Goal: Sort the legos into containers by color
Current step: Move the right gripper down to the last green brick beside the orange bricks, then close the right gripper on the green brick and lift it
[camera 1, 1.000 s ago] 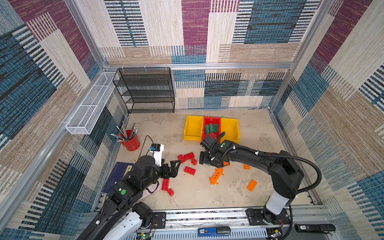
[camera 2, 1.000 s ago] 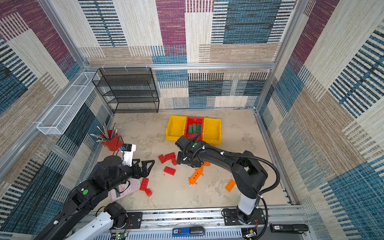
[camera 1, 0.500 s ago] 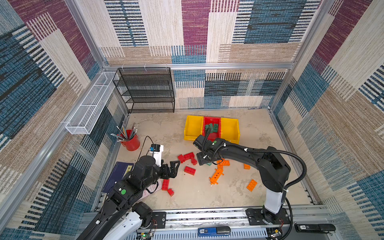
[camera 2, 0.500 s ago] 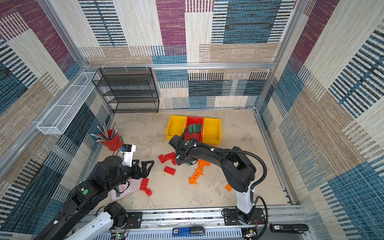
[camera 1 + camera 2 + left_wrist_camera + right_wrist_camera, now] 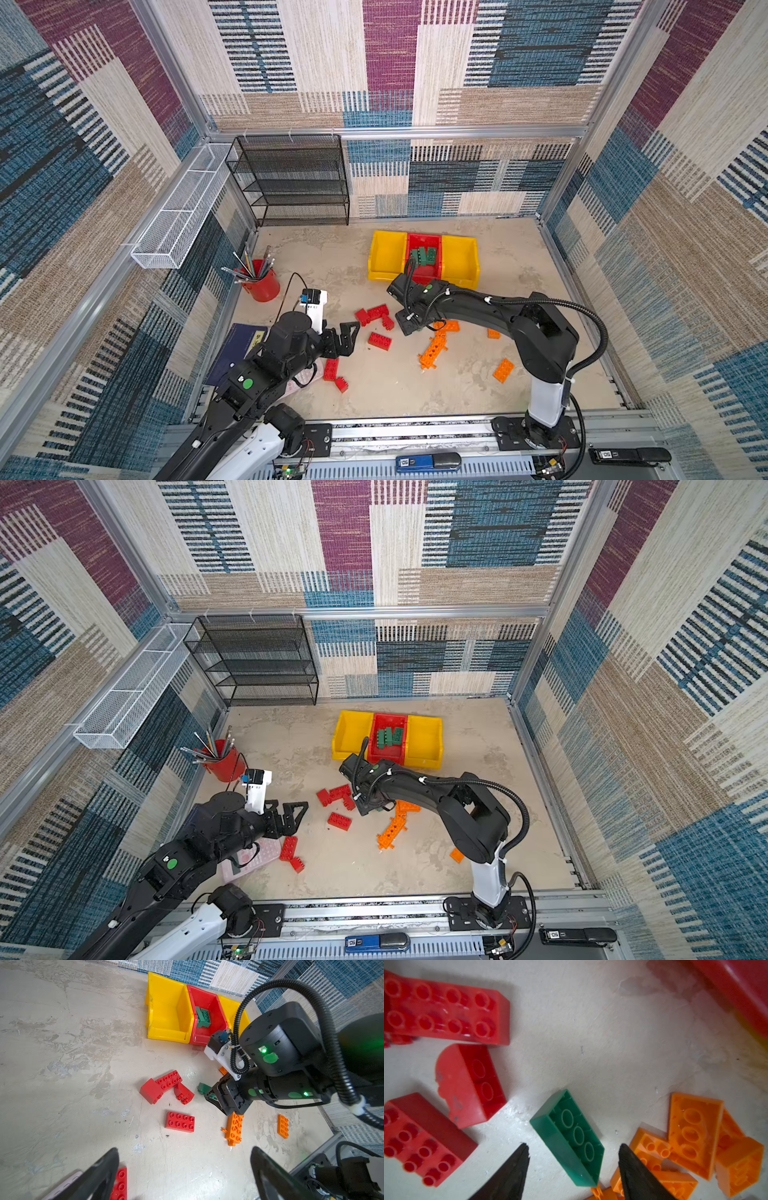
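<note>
A dark green brick (image 5: 566, 1134) lies on the floor, studs down, between red legos (image 5: 376, 312) and orange legos (image 5: 446, 325). My right gripper (image 5: 574, 1148) stands low over it, open, one fingertip on each side and neither touching it. In both top views the right gripper (image 5: 409, 328) hides this brick. Three containers stand side by side at the back: a yellow bin (image 5: 386, 255), a red bin (image 5: 422, 241) holding green bricks (image 5: 424, 255), and another yellow bin (image 5: 459, 259). My left gripper (image 5: 347, 336) hovers wide open and empty near a red brick (image 5: 119, 1182).
A long orange holed beam (image 5: 434, 351) and a loose orange brick (image 5: 503, 370) lie in front of the right arm. A red pencil cup (image 5: 259, 284), black mesh shelf (image 5: 291, 183) and white wire basket (image 5: 183, 208) stand at the left and back. A pink calculator (image 5: 251, 856) lies under the left arm.
The right arm has swung a little to the left and its jaws have narrowed around the green brick. The left arm has not moved.
</note>
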`<state>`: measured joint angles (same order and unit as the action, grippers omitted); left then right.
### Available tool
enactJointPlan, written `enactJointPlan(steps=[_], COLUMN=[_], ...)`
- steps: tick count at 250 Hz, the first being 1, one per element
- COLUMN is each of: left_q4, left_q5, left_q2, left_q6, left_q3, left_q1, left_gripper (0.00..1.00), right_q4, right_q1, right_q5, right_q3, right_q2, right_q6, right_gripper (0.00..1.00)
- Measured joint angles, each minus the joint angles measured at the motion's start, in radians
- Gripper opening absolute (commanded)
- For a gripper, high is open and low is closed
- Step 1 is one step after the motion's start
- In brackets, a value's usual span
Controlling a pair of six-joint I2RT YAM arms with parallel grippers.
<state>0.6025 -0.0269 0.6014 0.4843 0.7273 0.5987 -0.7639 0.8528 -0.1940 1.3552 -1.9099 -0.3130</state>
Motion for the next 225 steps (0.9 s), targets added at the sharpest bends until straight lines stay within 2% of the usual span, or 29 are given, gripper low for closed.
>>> enactJointPlan(steps=[28,70,115,191,225], left_q4=[0.000,-0.001,-0.021,-0.052,-0.083], left_q5=[-0.004,-0.019,-0.019,-0.019,-0.016], left_q2=[0.003,0.030,0.062,0.166,0.228], left_q6=[0.003,0.005,0.006,-0.010,-0.023], left_q3=[0.000,0.000,0.004,0.068,0.121], left_q1=[0.000,0.000,0.000,0.000,0.000], left_gripper=[0.99,0.99,0.99,0.99,0.99], right_q4=[0.010,0.019,0.026,0.026,0.029], right_q1=[0.000,0.000,-0.002,-0.068,-0.113], right_q5=[0.000,-0.001,-0.009,-0.018,-0.023], right_q3=[-0.001,0.009,0.013,0.069,0.106], right_q2=[-0.018,-0.054,-0.048,0.017,0.029], right_q6=[0.013,0.022,0.023,0.017,0.014], right_gripper=[0.59,0.43,0.38,0.36,0.47])
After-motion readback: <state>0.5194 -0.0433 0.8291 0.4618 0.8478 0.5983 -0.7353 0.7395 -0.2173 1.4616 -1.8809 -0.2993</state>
